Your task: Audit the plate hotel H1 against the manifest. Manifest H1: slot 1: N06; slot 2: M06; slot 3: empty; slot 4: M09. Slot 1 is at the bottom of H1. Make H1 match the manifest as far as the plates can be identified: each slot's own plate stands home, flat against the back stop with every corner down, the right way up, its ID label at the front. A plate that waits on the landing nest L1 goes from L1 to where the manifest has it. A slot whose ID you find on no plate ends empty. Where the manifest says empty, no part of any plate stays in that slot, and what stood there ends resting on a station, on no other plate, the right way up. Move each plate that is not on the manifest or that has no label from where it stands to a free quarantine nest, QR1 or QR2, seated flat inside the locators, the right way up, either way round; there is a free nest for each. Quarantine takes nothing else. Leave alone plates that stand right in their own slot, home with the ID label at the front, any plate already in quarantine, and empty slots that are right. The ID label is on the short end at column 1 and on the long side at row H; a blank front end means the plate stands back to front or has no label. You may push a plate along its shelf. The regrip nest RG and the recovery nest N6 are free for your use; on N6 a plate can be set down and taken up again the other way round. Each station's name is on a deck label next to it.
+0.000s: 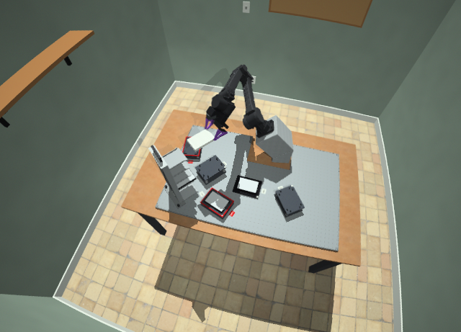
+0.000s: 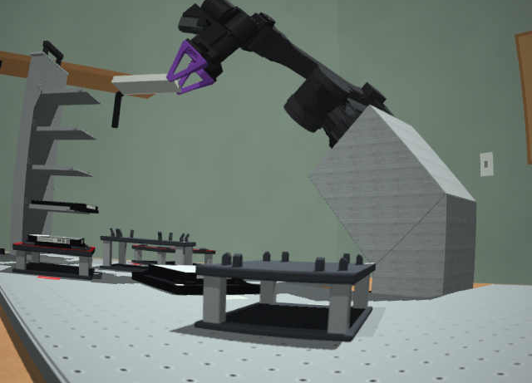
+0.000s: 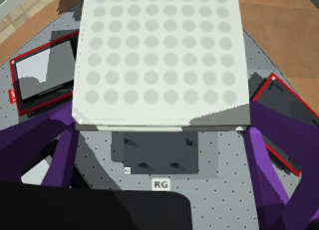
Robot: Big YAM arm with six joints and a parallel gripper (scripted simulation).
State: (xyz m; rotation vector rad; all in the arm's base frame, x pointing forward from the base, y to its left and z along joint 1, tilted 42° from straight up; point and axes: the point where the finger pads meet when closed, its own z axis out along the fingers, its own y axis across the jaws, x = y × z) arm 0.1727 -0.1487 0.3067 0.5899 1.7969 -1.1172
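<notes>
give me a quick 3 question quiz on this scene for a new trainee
1. True or false: the gripper holds a white well plate high above the deck.
2. Which deck label shows in the wrist view under the held plate? A) RG B) N6 C) L1
3. Fill in: the purple fingers grip the plate by its ____ sides.

Key: 1 true. 2 A, the RG label. 3 long.

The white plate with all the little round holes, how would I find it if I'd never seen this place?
Find the black robot arm rising from the big grey block. Follow it to its purple end effector, high above the table. The white plate is clamped there by one end, the only plate in the air; the others rest on stands or the shelf tower.
</notes>
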